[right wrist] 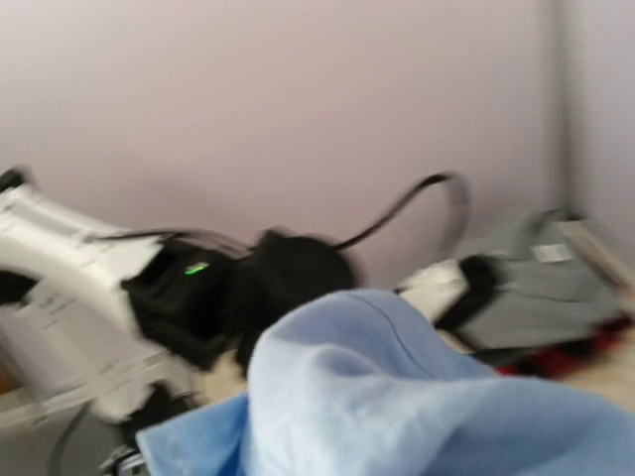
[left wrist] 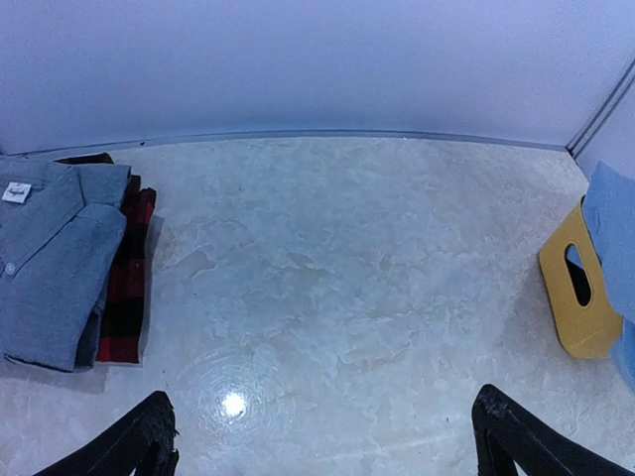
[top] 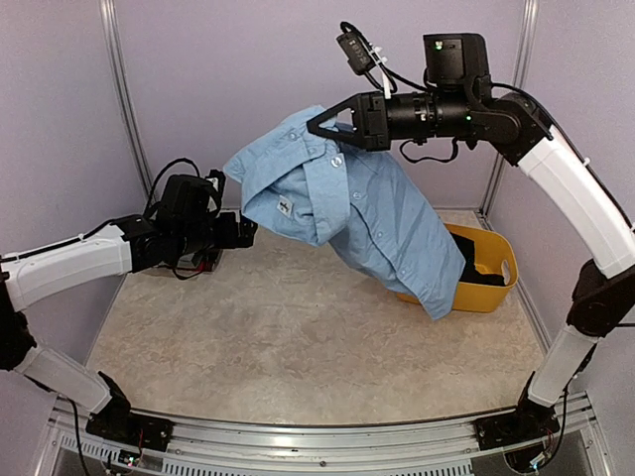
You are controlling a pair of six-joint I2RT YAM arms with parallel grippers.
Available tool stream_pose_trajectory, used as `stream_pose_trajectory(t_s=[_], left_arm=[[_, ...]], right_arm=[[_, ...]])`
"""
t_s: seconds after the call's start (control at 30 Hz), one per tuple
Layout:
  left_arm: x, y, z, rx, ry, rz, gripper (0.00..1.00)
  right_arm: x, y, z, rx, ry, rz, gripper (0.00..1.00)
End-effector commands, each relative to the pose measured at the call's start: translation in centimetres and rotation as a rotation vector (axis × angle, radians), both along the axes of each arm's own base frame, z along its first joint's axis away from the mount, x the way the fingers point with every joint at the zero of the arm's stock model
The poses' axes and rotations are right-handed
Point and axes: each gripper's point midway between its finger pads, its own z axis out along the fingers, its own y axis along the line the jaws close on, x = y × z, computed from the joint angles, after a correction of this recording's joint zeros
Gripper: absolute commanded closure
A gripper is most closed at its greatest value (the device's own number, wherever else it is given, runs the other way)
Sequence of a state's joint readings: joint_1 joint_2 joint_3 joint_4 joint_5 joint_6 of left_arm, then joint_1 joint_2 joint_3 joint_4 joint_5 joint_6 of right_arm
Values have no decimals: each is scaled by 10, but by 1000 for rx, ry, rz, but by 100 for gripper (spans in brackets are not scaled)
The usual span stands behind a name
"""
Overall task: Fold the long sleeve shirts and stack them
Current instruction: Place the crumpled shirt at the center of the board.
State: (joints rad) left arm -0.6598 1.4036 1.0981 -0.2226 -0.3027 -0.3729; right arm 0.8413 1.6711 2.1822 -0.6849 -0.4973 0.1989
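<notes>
While clamped shut on a fold of the light blue shirt (top: 367, 213), right gripper (top: 332, 129) holds it high above the table; lower end hangs in front of the yellow basket (top: 501, 268). Left gripper (left wrist: 327, 436) spread wide, empty. Grey shirt (left wrist: 50, 258) lies folded atop the red-and-black plaid shirt (left wrist: 124, 297) by the back wall.

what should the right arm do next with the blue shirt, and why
Probably swing the light blue shirt left and lower it onto the table middle: the right tool grips it in mid-air, its tail hanging by the yellow basket, and the left tool is open.
</notes>
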Motion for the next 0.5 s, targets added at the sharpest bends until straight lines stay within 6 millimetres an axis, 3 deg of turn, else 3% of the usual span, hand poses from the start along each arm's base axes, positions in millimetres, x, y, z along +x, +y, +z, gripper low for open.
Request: stream_pose_trajectory(t_s=[0.0, 0.2, 0.23, 0.27, 0.33, 0.37, 0.47], left_arm=[[-4, 34, 15, -68, -44, 127, 1], [-15, 92, 13, -101, -59, 317, 1], [-16, 101, 12, -107, -57, 340, 1], [-17, 109, 12, -113, -60, 357, 1], [-19, 119, 14, -120, -68, 373, 1], [-19, 122, 16, -120, -72, 378, 1], [-21, 128, 22, -109, -90, 385, 1]], right_arm=[[-34, 34, 6, 33, -12, 199, 100], [-11, 51, -30, -39, 33, 142, 100], [-4, 52, -40, -64, 46, 109, 96], [6, 52, -51, -92, 61, 72, 86], [28, 48, -77, -152, 113, -14, 56], [42, 41, -92, -184, 148, -71, 47], [81, 7, -133, -253, 225, -221, 35]])
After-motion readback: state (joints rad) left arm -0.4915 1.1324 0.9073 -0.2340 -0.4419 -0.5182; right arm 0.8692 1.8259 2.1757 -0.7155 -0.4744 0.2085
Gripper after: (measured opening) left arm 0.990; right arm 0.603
